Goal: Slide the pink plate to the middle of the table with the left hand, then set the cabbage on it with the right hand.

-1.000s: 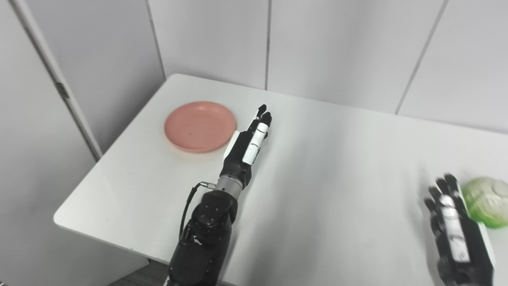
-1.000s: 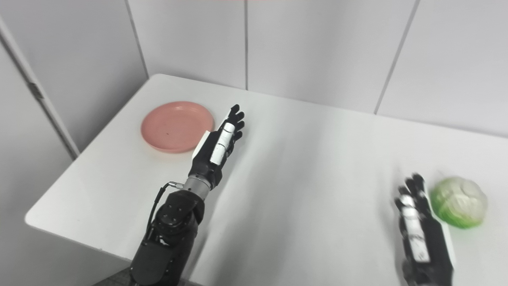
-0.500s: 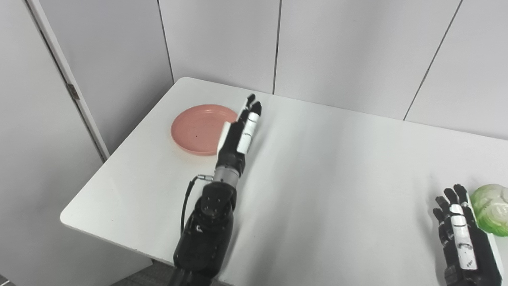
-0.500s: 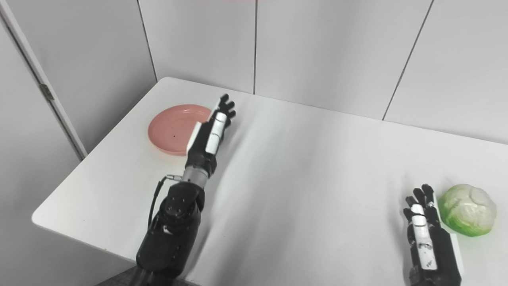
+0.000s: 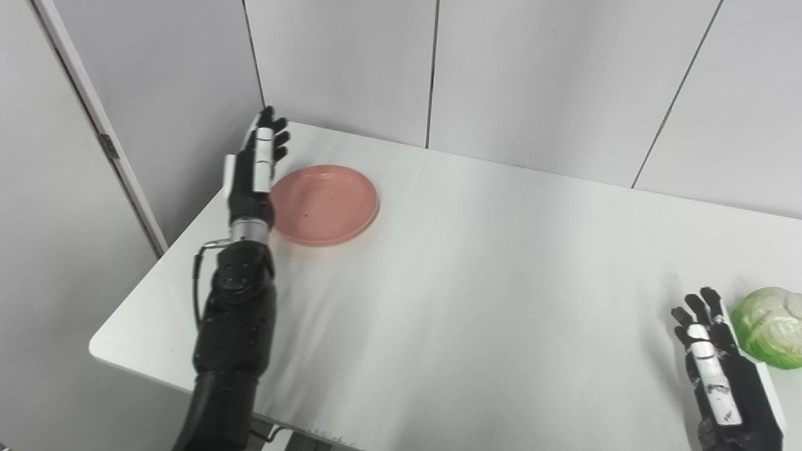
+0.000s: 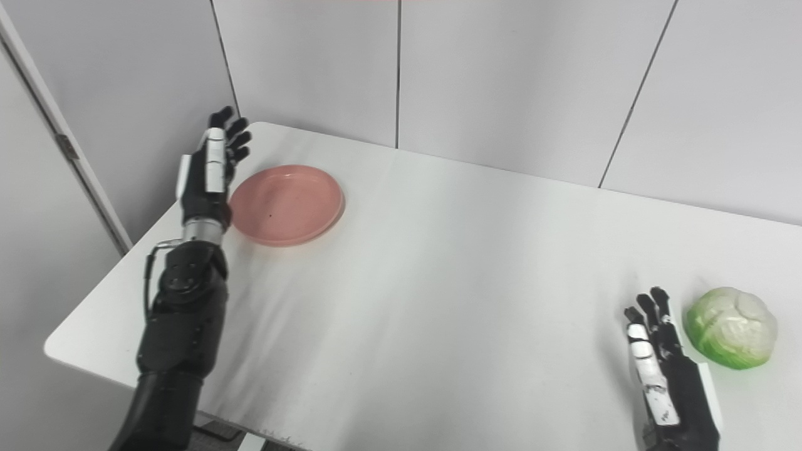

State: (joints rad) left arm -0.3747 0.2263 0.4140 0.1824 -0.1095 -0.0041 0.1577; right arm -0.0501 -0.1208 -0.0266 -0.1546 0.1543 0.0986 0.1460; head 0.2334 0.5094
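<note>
Pink plate (image 5: 324, 203) near bench (image 5: 476, 263) far-left corner, flat. Left hand (image 5: 254, 169) just beside plate's left rim, fingers straight and apart, empty; plate lies to its right, toward bench middle. Right hand (image 6: 664, 369) spread, empty, just left of cabbage (image 6: 732, 327).

A plain lab or office test space: a bare white surface (image 5: 476, 263) stands in a corner of grey wall panels (image 5: 532, 75).

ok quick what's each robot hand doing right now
Left robot hand: open, holding nothing, at the pink plate's left edge.
Right robot hand: open, holding nothing, beside the cabbage.
</note>
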